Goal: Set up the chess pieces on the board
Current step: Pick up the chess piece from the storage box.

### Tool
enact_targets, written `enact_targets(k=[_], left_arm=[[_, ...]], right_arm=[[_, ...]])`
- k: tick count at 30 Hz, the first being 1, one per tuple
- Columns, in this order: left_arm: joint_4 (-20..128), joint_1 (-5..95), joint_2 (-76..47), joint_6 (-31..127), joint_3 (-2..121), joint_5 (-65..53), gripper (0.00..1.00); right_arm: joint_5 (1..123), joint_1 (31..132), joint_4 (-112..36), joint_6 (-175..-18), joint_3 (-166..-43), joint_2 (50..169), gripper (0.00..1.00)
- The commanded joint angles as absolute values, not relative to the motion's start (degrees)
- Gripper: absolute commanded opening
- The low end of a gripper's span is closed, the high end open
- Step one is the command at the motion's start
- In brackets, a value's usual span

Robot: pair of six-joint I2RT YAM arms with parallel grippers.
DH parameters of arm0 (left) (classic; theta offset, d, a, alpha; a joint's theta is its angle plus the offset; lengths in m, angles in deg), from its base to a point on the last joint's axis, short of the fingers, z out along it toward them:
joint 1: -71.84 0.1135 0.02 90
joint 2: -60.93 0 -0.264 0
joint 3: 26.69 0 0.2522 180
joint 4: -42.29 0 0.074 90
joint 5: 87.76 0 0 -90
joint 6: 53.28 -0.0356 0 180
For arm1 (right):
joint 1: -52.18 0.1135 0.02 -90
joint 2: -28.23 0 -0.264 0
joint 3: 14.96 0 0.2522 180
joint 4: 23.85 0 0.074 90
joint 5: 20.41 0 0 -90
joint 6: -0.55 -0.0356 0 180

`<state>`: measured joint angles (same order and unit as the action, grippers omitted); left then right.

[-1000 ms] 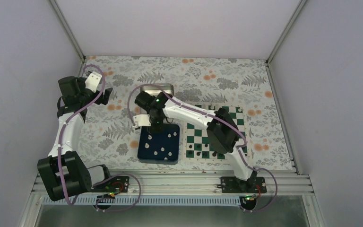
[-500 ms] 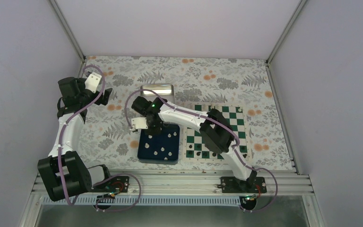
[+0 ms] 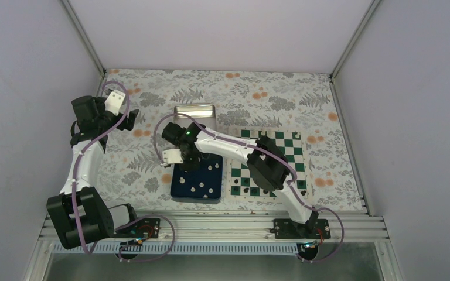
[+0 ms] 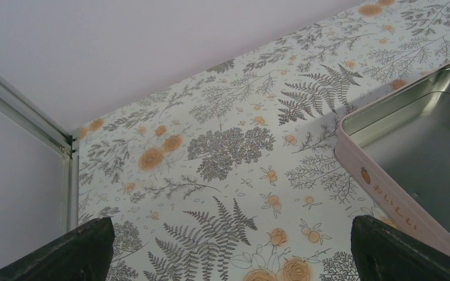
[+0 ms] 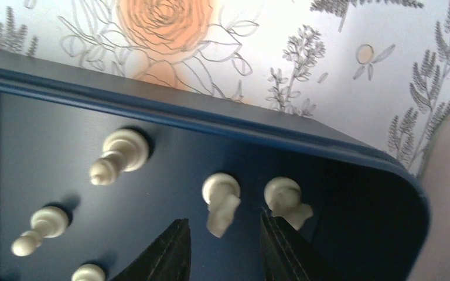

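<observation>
Several white chess pieces lie in a dark blue tray (image 3: 196, 199). In the right wrist view a white knight (image 5: 220, 205) lies just ahead of my right gripper (image 5: 222, 219), in line with the gap. Its jaws stand apart and touch nothing. A second white piece (image 5: 285, 199) lies beside the right finger (image 5: 278, 246). Other white pieces (image 5: 120, 153) lie to the left. The board (image 3: 297, 143), green and white, lies right of the tray, partly under the right arm. My left gripper (image 4: 228, 257) hangs open over bare tablecloth at the far left (image 3: 133, 120).
A shiny metal tin (image 3: 194, 111) stands behind the tray, and its pink-sided wall (image 4: 387, 199) shows in the left wrist view. Small black pieces (image 3: 246, 182) stand on the board's near rows. The tray's raised rim (image 5: 211, 114) runs just beyond the pieces.
My right wrist has shifted left and nearer, over the tray's back left part, and its jaws have narrowed a little. The left arm has not moved.
</observation>
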<state>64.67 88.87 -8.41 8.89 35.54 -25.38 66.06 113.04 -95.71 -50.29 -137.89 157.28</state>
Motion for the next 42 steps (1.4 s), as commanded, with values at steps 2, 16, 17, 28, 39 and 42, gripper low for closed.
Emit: enact_targets(k=[2,16,17,28,39,42], left_arm=[[63.34,89.32,-7.58,8.95,35.15,-26.53,1.00],[63.34,89.49,-7.97,8.95,35.15,-26.81,1.00],[63.34,89.50,-7.93,9.02,35.14,-26.77,1.00],[62.99,89.68,-7.96,9.04,34.92,-26.68,1.00],[62.82,89.94,-7.97,8.95,34.84,-26.94,1.00],[62.78,90.05,-8.04,8.98,34.80,-27.05,1.00]], right_arm=[[64.19,114.41,-96.77,-50.24,-137.74,154.96,0.33],[66.72,114.19,-95.76,-49.99,-137.21,157.41,0.34],[66.58,114.15,-95.75,-49.99,-137.24,157.49,0.34],[65.83,113.88,-95.50,-49.70,-137.91,159.05,0.34],[64.97,113.79,-95.33,-49.98,-138.79,159.79,0.25],[64.71,113.74,-95.32,-50.22,-139.06,159.90,0.19]])
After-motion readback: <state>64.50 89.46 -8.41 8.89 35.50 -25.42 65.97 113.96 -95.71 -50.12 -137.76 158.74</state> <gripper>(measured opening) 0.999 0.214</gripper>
